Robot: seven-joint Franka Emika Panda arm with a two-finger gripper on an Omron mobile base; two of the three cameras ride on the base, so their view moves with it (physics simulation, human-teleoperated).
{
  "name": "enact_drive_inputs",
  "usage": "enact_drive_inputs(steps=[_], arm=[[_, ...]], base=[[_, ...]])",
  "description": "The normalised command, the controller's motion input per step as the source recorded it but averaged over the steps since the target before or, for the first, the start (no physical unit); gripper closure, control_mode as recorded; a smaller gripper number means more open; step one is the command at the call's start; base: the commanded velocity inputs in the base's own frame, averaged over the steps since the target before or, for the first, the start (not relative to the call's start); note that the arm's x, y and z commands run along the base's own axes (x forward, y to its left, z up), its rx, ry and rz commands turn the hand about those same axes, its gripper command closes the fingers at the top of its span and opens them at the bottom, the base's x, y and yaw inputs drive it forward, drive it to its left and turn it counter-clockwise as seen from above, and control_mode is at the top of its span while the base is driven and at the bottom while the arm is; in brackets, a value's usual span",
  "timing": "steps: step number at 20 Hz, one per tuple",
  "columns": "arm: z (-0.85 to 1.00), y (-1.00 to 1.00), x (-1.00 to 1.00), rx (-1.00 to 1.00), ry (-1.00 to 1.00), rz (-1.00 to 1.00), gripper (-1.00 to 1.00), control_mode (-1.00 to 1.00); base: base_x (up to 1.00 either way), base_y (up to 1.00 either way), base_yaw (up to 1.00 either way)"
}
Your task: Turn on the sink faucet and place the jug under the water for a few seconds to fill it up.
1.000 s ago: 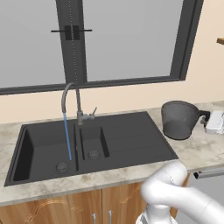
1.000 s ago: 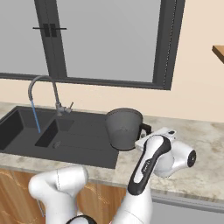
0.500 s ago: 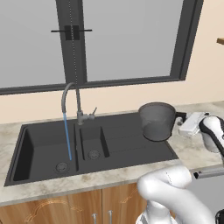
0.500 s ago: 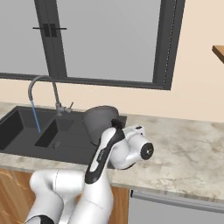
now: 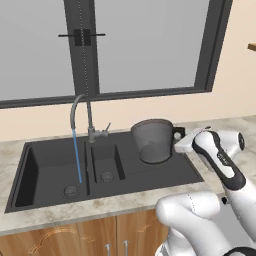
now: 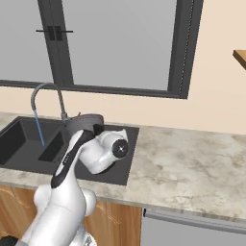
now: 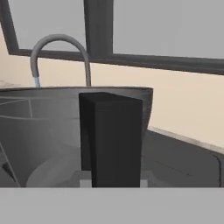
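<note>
The jug [image 5: 152, 139], a dark grey bucket-shaped pot, hangs upright just above the drainboard of the black sink [image 5: 45, 170]. My gripper [image 5: 178, 135] is shut on its black side handle [image 7: 111, 135], reaching in from the right. In the right base view the jug [image 6: 84, 122] is partly hidden behind my arm. The sink faucet [image 5: 81, 111] stands to the jug's left, its spout over the left basin. The water [image 5: 77, 156] falls from it as a thin blue stream to the drain. The hand view shows the faucet [image 7: 60, 45] beyond the jug's rim.
A marble counter [image 6: 192, 158] stretches to the right of the sink. The dark-framed window [image 5: 150, 45] runs along the wall behind. The faucet's lever [image 5: 103, 132] sticks out between spout and jug. A wooden shelf corner [image 6: 240, 55] juts out at the upper right.
The arm has carried the jug leftward, from the counter at the right to above the drainboard, closer to the faucet. The water has kept running.
</note>
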Motion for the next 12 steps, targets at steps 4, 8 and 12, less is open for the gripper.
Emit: enact_drive_inputs(steps=[4,8,12], arm=[[0.02,0.82,0.0,0.0,0.02,0.14,1.0,-1.0],[0.01,0.83,0.0,0.0,0.03,0.15,1.0,-1.0],[-0.01,0.81,0.0,0.0,0.09,0.15,1.0,-1.0]], base=[[0.0,0.0,0.0],[0.0,0.0,0.0],[0.0,0.0,0.0]])
